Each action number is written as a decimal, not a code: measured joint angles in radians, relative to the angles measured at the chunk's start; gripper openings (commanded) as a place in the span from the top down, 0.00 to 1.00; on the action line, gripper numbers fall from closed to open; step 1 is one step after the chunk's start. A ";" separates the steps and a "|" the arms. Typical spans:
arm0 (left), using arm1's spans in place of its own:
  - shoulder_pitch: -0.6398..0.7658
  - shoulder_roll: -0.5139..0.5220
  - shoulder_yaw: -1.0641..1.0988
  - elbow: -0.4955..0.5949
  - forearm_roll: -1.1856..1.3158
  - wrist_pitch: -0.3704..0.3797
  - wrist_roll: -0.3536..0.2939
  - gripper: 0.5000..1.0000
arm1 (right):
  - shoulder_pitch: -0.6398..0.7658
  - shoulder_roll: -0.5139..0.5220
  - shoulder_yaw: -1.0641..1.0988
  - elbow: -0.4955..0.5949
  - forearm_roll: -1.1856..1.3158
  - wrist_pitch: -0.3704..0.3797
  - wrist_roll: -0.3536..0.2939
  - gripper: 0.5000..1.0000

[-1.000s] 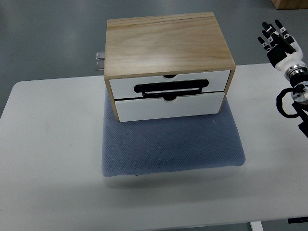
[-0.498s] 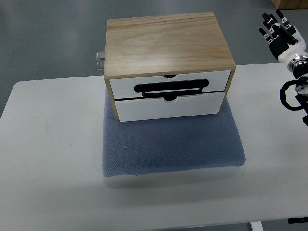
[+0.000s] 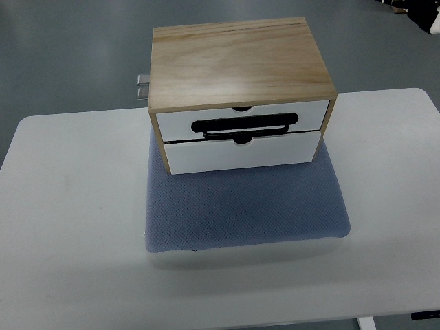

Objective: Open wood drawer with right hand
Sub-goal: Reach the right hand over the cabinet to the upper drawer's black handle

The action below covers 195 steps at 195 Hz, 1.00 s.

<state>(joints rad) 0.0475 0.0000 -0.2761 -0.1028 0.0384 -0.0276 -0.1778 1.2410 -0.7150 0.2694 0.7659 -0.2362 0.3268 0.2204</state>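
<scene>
A wooden drawer box (image 3: 237,62) stands on a blue-grey mat (image 3: 244,206) at the back middle of the white table (image 3: 69,206). It has two white drawer fronts. The upper drawer (image 3: 179,122) carries a black handle (image 3: 244,126), and the lower drawer (image 3: 240,152) sits under it. Both drawers are shut. Only a dark and white sliver of my right hand (image 3: 416,15) shows at the top right corner, far from the box. My left arm is out of view.
A small metal fitting (image 3: 143,86) sticks out from the box's back left side. The mat reaches forward of the box towards the table's front. Grey floor lies beyond the table's far edge.
My right hand has risen up and to the right, from beside the table's right edge to almost out of the picture. The box and drawers have not moved.
</scene>
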 measured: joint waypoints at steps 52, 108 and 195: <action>0.000 0.000 0.000 0.000 0.000 0.000 0.000 0.00 | 0.176 -0.071 -0.040 0.159 -0.349 0.243 -0.036 0.11; 0.000 0.000 0.000 0.000 0.000 0.000 0.000 0.00 | 0.355 -0.075 -0.172 0.346 -0.475 0.284 -0.086 0.12; 0.000 0.000 0.000 0.000 0.000 0.000 -0.001 0.00 | 0.511 0.022 -0.406 0.557 -0.488 0.284 -0.157 0.12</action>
<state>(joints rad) 0.0474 0.0000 -0.2761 -0.1028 0.0384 -0.0277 -0.1785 1.7524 -0.6926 -0.1362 1.3230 -0.7242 0.6111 0.0634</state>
